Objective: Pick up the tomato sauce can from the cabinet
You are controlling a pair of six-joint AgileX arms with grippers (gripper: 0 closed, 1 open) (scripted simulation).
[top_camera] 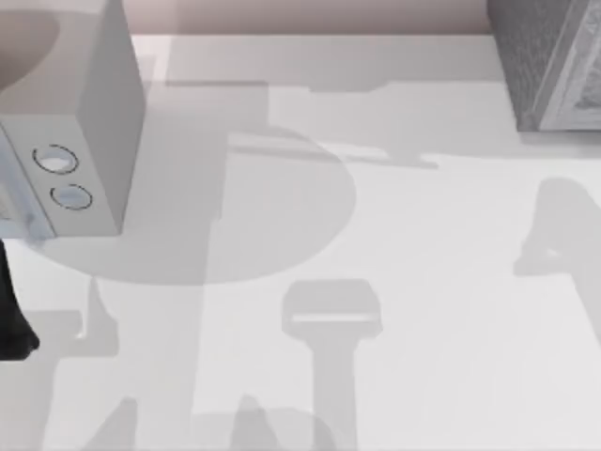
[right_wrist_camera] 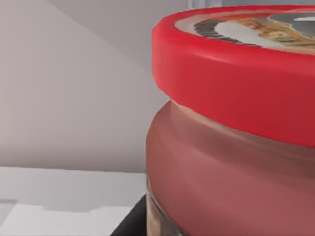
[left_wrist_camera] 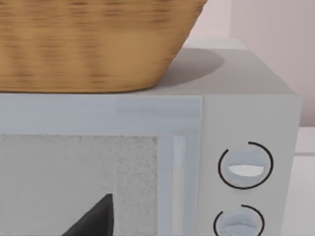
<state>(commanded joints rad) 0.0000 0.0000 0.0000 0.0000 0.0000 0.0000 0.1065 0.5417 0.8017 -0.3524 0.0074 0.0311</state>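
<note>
Sitting very close before the right wrist camera, the tomato sauce can is showing its red rim. The cabinet is standing at the bench's far right, the dialled pale-grey box far left. Neither hand's grip state can be told.

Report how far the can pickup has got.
Done: the right arm's wrist camera is right up against the tomato sauce can, its red lid close up. In hand: closing on it; a grasp can't be confirmed. Left: lifting it away from the cabinet. The left arm faces the microwave and basket.
</note>
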